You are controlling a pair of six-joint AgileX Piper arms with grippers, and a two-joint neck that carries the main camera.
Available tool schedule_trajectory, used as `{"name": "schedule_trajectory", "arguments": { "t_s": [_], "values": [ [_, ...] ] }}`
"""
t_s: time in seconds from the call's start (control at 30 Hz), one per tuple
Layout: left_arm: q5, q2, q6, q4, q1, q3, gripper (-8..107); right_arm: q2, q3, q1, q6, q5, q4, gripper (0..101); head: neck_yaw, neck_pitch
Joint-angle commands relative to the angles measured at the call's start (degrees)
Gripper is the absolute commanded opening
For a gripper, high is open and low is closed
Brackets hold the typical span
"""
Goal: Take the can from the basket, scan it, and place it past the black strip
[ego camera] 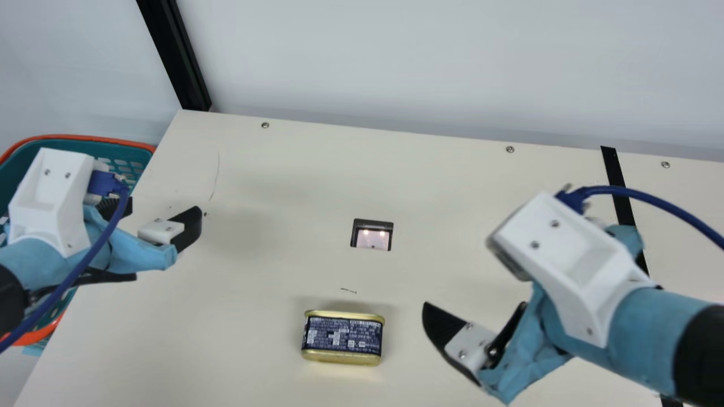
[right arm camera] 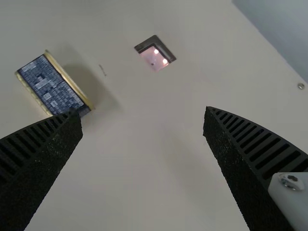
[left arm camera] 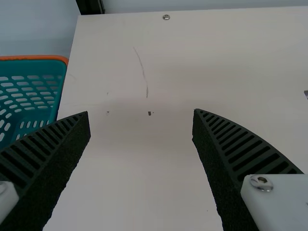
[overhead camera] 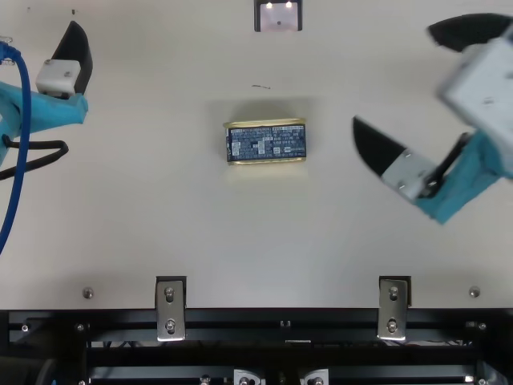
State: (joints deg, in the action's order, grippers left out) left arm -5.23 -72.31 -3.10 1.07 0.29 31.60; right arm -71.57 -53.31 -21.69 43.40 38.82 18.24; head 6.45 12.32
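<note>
The can (ego camera: 343, 338) lies on the table between my arms, on the near side of the scanner (ego camera: 372, 237). My left gripper (left arm camera: 140, 112) and right gripper (right arm camera: 143, 110) both have their jaws spread, grasping nothing. I judge I'm at the pick-up for scanning: my right should go left, straddle the can squarely, then close before lifting.

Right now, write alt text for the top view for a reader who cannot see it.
A blue-labelled can lies untouched on the cream table, the open right end effector to its right. A lit scanner is at the top edge, the left arm at the left edge.
</note>
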Motion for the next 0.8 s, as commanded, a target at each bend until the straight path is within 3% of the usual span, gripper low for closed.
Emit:
{"name": "schedule_trajectory", "arguments": {
  "t_s": [0.0, 0.3, 0.77],
  "values": [
    [0.0, 0.0, 0.0, 0.0, 0.0, 0.0, 90, -1.69, -0.98, -3.47, -0.69, 0.46, -1.18, 101, -0.72, 0.13],
    [0.0, 0.0, 0.0, 0.0, 0.0, 0.0, 90, -8.76, -6.59, -13.14, -2.76, 3.43, -5.73, 101, -0.72, 0.13],
    [0.0, 0.0, 0.0, 0.0, 0.0, 0.0, 90, -18.32, -19.2, -21.93, -2.92, 15.35, -14.98, 101, -0.72, 0.13]
  ]
}}
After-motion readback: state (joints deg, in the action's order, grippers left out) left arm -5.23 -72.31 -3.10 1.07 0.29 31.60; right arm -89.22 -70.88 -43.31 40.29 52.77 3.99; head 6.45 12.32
